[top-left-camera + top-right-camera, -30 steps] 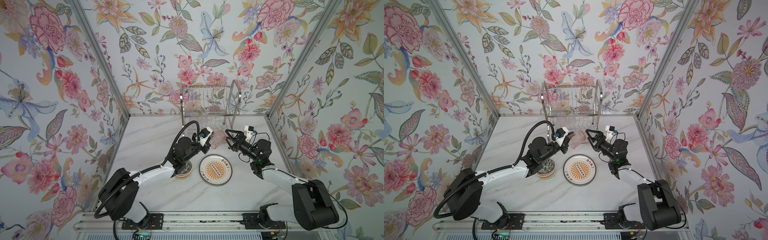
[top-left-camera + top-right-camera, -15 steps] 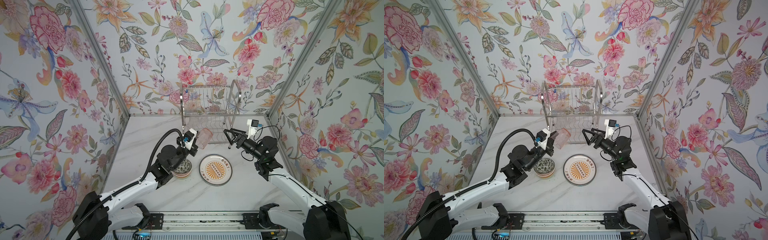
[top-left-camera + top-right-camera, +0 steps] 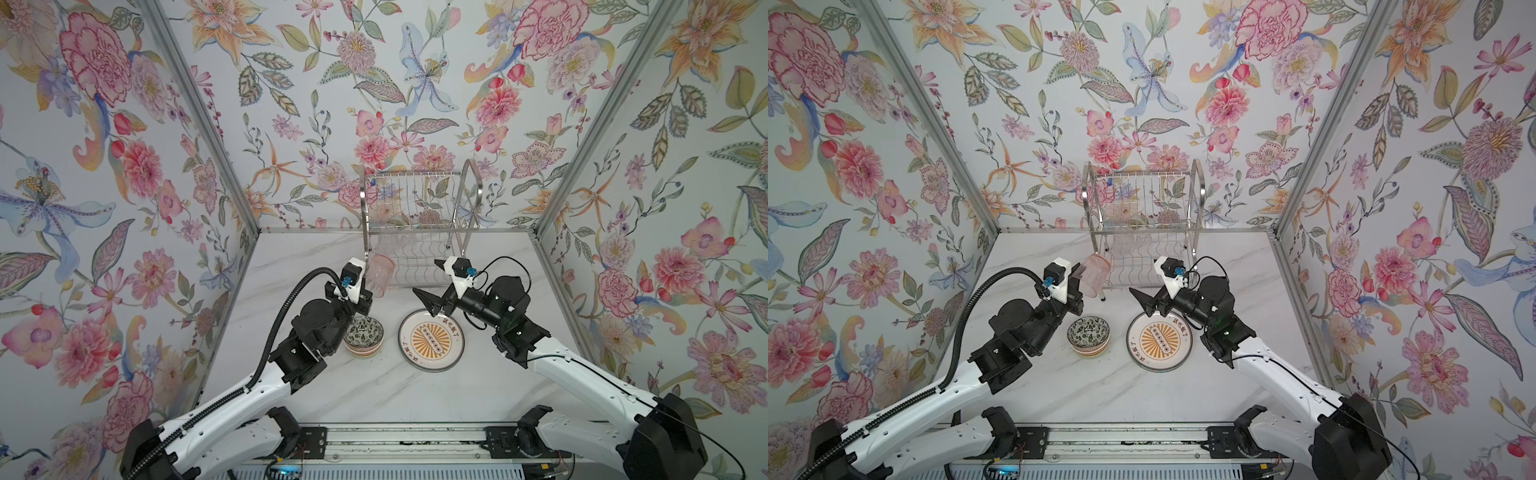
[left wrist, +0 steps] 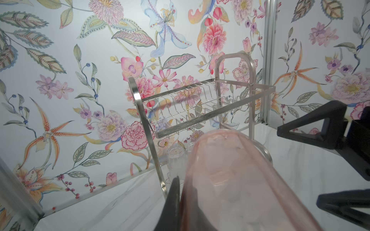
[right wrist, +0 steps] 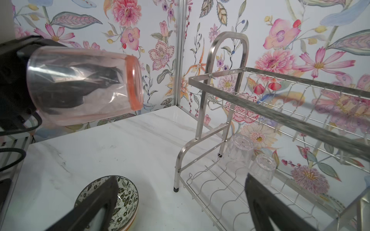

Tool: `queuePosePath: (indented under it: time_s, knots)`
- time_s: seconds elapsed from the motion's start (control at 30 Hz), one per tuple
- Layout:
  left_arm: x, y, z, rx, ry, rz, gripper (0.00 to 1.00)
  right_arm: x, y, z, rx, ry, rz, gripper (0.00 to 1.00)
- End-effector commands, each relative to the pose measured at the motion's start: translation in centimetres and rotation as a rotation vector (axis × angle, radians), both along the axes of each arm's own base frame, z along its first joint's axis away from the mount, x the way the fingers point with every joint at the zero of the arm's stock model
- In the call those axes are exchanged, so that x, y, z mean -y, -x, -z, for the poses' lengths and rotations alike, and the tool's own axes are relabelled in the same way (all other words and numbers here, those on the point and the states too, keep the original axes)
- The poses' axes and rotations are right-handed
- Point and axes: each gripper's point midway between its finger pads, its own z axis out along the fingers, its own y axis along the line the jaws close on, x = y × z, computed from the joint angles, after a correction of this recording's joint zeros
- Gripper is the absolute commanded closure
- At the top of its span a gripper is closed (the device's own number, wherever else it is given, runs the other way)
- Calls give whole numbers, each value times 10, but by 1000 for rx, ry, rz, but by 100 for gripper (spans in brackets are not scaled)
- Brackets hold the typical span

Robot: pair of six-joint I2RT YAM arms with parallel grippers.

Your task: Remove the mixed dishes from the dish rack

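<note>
1. The left gripper [image 3: 371, 283] is closed tight on the small pink-tinted clear cup [image 3: 380, 274]. The right wrist view shows the dark fingers [image 5: 88, 80] through the cup's wall, so the hold looks to be at the rim.
2. The cup hangs in the air just beside the front left leg of the two-tier shiny steel wire dish rack [image 3: 411, 227]. Its long axis lies nearly level and its thick base points away from the wrist, so setting it on the white marble table [image 3: 415, 395] calls for a wrist turn, I judge.
3. The right gripper [image 3: 424, 276] is spread wide and empty above the far edge of the white sunburst plate [image 3: 432, 338]. Two small clear upturned cups [image 5: 239, 154] on the rack's lower tier lie ahead of it.
4. A second ago the cup sat between both grippers at the rack's front. It is now further left, and the black-and-white patterned bowl [image 3: 363, 334] is uncovered.
</note>
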Motion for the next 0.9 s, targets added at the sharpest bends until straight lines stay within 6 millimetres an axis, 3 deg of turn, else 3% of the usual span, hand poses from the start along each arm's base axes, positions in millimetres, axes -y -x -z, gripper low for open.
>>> queuePosePath:
  time_s: [0.0, 0.27, 0.47, 0.87]
  knots:
    - [-23, -1, -14, -30, 12, -114, 100, -17, 1, 6, 124, 127, 8, 1]
    - [-70, -14, -22, -150, -45, -275, 100, -49, 8, 14, 221, 189, -33, 1]
    - [-110, -29, -15, -287, -80, -378, 100, -65, 8, 11, 256, 187, -43, 1]
    - [-169, -67, 43, -660, -239, -480, 100, -82, 20, 0, 116, 93, -154, 1]
